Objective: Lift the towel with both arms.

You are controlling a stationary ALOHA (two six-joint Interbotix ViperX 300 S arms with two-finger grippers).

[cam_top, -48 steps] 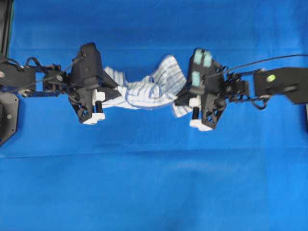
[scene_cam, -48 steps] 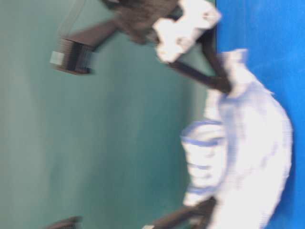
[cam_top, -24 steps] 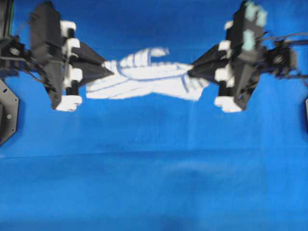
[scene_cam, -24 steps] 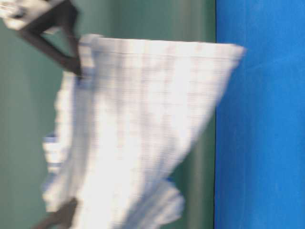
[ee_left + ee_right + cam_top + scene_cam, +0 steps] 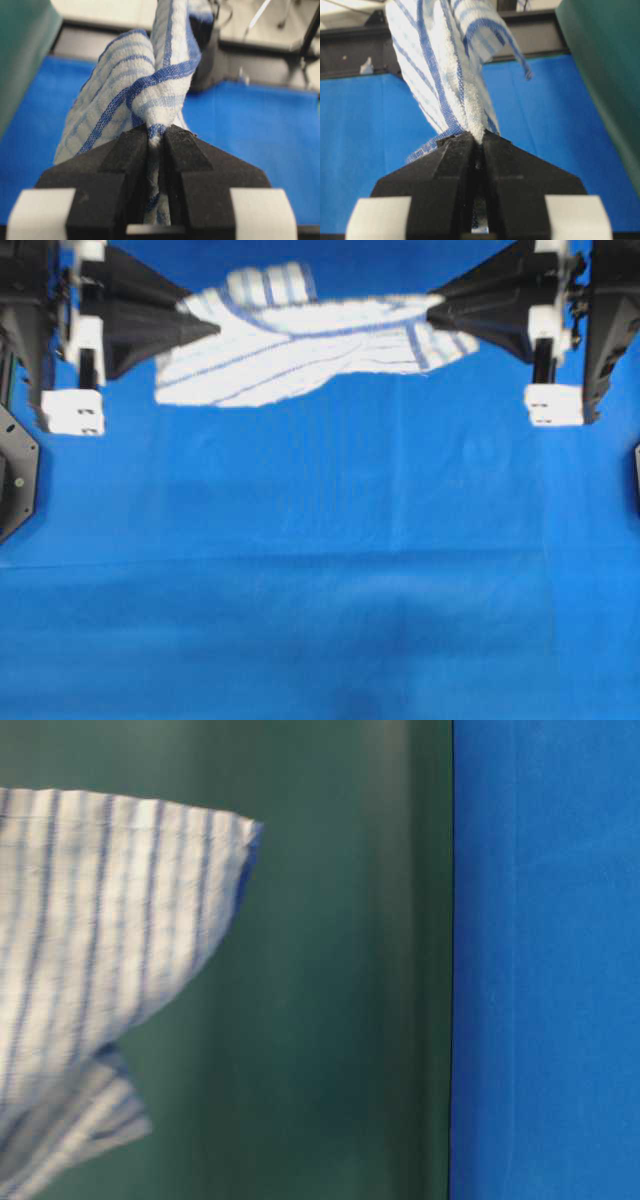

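The towel (image 5: 300, 345), white with blue stripes, hangs stretched between my two grippers high above the blue tablecloth (image 5: 320, 570) at the top of the overhead view. My left gripper (image 5: 212, 328) is shut on its left end, and the cloth (image 5: 145, 95) is pinched between the black fingers (image 5: 182, 150). My right gripper (image 5: 432, 306) is shut on the right end, where the towel (image 5: 445, 65) rises from the closed tips. In the table-level view only a hanging part of the towel (image 5: 90, 950) shows at the left; neither gripper appears there.
The blue tablecloth (image 5: 545, 960) covers the whole table. A green backdrop (image 5: 340, 970) stands behind it. A black arm base (image 5: 15, 480) sits at the left edge, and another dark part (image 5: 636, 480) at the right edge.
Both grippers have risen and moved apart with the towel. The cloth went from bunched on the table to stretched out in the air between them.
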